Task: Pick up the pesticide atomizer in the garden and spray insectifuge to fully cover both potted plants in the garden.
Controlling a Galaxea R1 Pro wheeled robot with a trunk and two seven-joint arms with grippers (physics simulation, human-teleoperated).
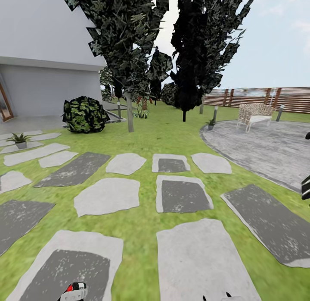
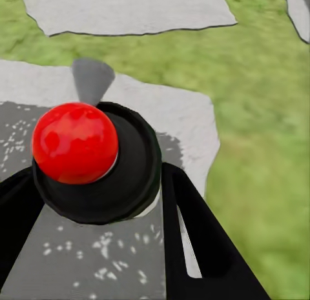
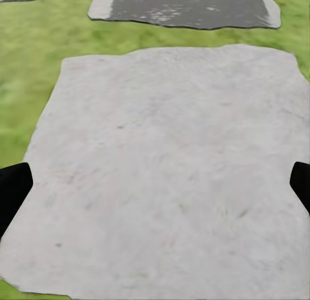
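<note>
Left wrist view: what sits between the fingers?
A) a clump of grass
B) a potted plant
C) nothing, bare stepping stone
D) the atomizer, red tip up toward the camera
D: the pesticide atomizer, its round red tip on a black body, sits between the two black fingers of the left gripper, over a grey stepping stone.

Lawn point(image 1: 146, 141): grey stepping stones point(image 1: 183, 195), potted plant point(image 1: 19, 139).
</note>
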